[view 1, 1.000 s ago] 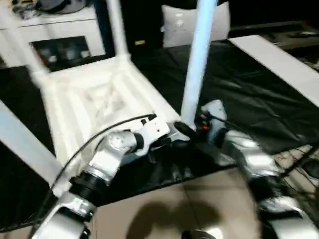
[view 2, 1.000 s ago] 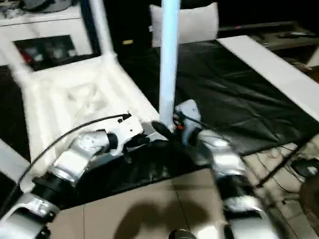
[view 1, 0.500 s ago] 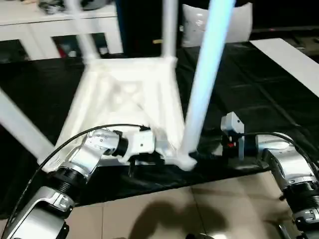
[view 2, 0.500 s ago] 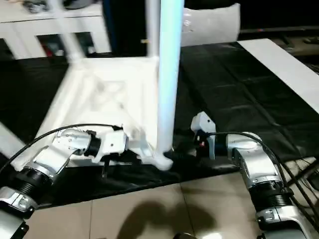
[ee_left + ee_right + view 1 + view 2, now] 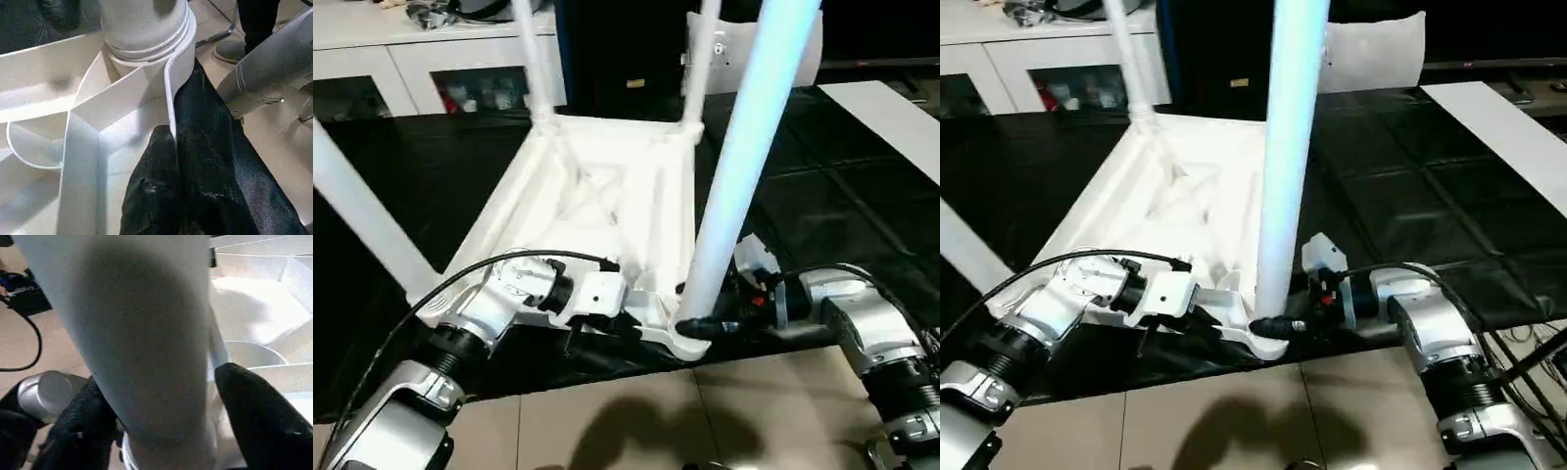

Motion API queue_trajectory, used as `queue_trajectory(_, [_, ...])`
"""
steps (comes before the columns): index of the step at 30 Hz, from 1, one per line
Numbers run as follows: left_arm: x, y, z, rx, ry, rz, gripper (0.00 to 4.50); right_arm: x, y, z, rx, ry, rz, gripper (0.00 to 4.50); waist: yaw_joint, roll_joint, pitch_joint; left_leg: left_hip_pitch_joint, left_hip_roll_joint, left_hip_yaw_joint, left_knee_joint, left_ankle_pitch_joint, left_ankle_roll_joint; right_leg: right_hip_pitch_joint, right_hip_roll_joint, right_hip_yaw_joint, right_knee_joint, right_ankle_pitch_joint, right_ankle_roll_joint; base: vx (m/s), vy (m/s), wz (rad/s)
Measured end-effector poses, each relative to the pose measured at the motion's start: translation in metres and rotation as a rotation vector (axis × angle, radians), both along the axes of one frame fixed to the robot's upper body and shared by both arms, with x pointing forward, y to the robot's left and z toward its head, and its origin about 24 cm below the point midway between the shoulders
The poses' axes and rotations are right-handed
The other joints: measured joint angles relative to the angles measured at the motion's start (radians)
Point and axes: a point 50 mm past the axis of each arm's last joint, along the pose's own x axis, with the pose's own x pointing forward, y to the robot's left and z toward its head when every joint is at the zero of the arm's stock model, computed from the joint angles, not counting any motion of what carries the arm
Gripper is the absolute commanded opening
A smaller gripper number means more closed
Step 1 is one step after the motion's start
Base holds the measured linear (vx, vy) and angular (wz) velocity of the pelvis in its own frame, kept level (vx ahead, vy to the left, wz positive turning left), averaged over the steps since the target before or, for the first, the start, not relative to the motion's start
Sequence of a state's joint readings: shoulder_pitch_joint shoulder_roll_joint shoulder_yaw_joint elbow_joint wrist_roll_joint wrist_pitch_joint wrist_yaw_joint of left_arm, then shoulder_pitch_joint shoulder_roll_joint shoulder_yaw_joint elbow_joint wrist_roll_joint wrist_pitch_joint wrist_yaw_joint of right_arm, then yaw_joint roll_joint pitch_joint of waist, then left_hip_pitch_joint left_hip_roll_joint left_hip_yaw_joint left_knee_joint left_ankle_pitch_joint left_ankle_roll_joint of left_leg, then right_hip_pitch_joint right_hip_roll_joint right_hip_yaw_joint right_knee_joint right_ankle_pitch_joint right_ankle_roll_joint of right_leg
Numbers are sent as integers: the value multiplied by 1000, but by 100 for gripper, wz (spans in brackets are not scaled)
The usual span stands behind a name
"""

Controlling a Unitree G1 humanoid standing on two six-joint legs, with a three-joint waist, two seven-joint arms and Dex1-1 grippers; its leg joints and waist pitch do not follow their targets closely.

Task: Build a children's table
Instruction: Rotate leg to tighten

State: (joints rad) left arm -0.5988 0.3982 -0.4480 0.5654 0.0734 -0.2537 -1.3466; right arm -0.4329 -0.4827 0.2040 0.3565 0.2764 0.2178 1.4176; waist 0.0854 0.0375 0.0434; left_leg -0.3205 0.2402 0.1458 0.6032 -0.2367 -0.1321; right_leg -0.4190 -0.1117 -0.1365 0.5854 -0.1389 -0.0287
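at the near corner socket my right gripper point(image 5: 1273, 327) straddles the leg point(image 5: 1288, 166) base, unclamped; left gripper point(image 5: 168, 196) pinches the table top point(image 5: 597, 196) rim. light, stiff, slick plastic: grip low.

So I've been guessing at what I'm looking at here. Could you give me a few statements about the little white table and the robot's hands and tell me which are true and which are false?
1. The table top lies upside down, its ribbed underside facing up. True.
2. All four legs still lie loose on the black mat. False: legs stand up from the corner sockets, among them the nearest leg.
3. The right hand has its two fingers on either side of the nearest leg, close to its base. True.
4. The left hand holds a screwdriver. False: its fingers are pinched on a thin wall of the table top near that leg's socket.
5. A white cabinet with glass doors stands behind the table. True.
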Motion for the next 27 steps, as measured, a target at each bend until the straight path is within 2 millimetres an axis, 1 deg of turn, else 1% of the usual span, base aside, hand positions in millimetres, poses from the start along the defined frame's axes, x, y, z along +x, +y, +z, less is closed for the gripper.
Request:
queue_trajectory(2, [0,0,0,0,1,-1,0,0,0,0,1,14,4,280,2,0,0,0,0,0,0,0,0,0,0,0,0,0,0,0,0,0])
queue_trajectory(5, [0,0,0,-2,5,1,0,-1,0,-1,5,34,12,269,2,0,0,0,0,1,0,0,0,0,0,1,0,0,0,0,0,0])
queue_trajectory(6, [0,0,-1,-8,22,13,0,-2,0,-1,11,49,11,245,2,0,0,1,0,1,0,0,0,0,0,1,0,0,0,0,0,0])
queue_trajectory(10, [0,-2,-2,-27,81,50,0,-3,1,1,9,54,1,232,3,0,0,1,0,2,0,0,0,0,0,2,1,0,0,0,0,0])
queue_trajectory(11, [0,-2,-3,-32,95,70,0,-3,1,0,8,54,-4,221,2,0,0,2,0,2,-1,0,0,0,0,3,1,0,0,0,0,0])
queue_trajectory(13, [0,-2,-2,-48,117,122,0,-3,4,0,12,49,-29,220,1,0,0,4,0,4,-1,0,0,0,0,5,2,0,0,0,0,0])
queue_trajectory(15, [2,-2,-5,-69,125,219,0,3,6,-3,11,31,-118,217,-6,-1,-1,7,-2,6,0,-2,-6,0,2,12,5,-4,7,0,0,0])
queue_trajectory(16, [4,-3,-5,-75,122,264,0,6,8,-4,12,19,-171,216,-13,-1,-1,8,-2,6,1,-2,-8,0,2,14,7,-3,8,0,0,0])
queue_trajectory(18, [8,-6,-6,-87,114,338,0,14,10,-6,6,-3,-272,213,-38,-1,-2,8,-3,6,1,-1,-9,-1,2,14,7,-4,9,0,0,0])
queue_trajectory(21, [14,-14,-10,-128,95,525,0,36,22,-9,-8,-49,-481,209,-80,-3,-2,7,-3,4,5,-1,-9,-2,3,12,5,-3,9,0,0,0])
queue_trajectory(22, [15,-17,-11,-135,94,564,0,40,25,-10,-11,-57,-529,205,-89,-3,-3,7,-3,3,5,-1,-9,-2,4,11,4,-3,9,0,0,0])
queue_trajectory(23, [15,-19,-12,-142,95,592,0,43,27,-10,-14,-64,-571,203,-97,-3,-3,6,-3,1,6,-1,-9,-1,4,9,1,-3,9,0,0,0])
queue_trajectory(24, [17,-23,-13,-153,86,647,0,49,33,-11,-12,-68,-640,202,-109,-3,-3,5,-3,0,5,-1,-9,-1,5,7,-3,-3,9,0,0,0])
queue_trajectory(26, [20,-27,-13,-160,68,740,0,60,46,-12,-10,-64,-768,202,-124,-3,-3,3,-3,-3,5,-1,-9,0,4,0,-11,-3,9,0,0,0])
queue_trajectory(27, [22,-30,-13,-165,59,785,0,65,52,-12,-13,-60,-837,202,-135,-3,-3,1,-2,-5,7,-1,-9,2,1,-9,-15,-3,9,0,0,0])
